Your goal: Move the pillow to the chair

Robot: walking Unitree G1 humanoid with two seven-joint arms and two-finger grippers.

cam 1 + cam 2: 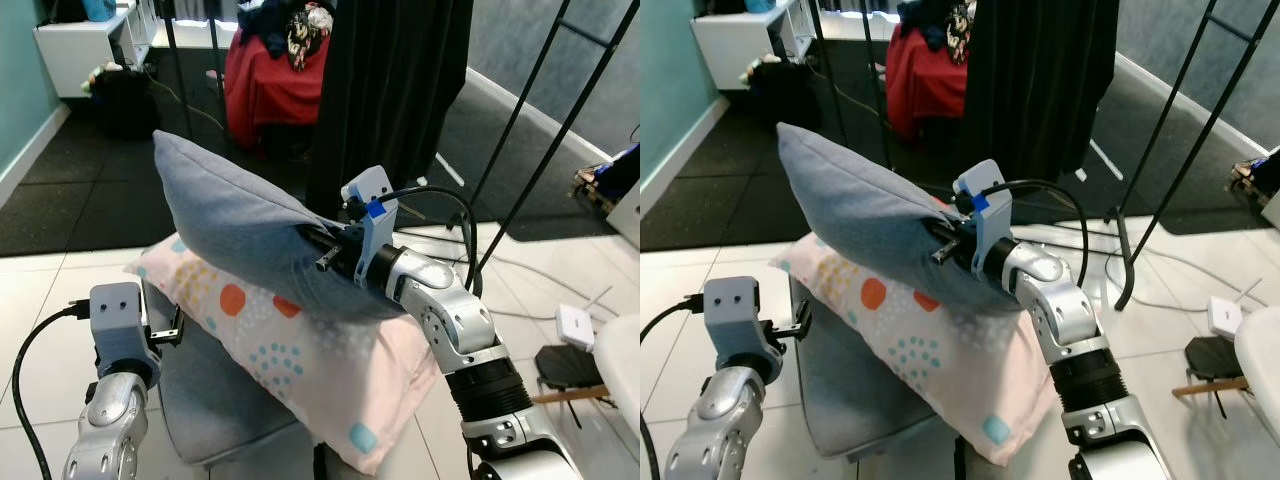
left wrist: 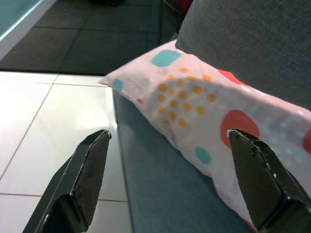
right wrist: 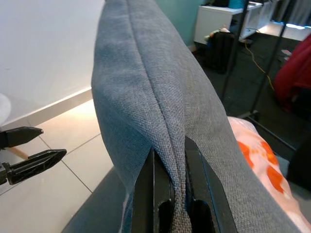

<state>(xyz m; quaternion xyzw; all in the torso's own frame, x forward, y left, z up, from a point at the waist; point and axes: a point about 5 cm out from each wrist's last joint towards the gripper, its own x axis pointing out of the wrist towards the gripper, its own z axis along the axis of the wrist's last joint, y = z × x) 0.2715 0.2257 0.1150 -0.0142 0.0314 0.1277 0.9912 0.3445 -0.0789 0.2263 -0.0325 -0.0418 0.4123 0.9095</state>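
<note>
Grey pillow (image 1: 238, 222) held up over the chair (image 1: 215, 405), pinched at its seam.
The right gripper (image 3: 169, 180) had its jaws nearly together, clamped on the pillow's edge seam. The pillow, plain grey woven fabric, tilted up to the far left above a pink dotted pillow (image 1: 300, 360) lying on the chair seat. The left gripper (image 2: 170, 170) hovered near-left, jaws wide apart, holding nothing.

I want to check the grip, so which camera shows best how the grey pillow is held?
The right wrist view: the right gripper pinches the grey pillow along its seam. Both eye views show the whole pillow held up above the dotted pillow; the left wrist view catches one corner.
</note>
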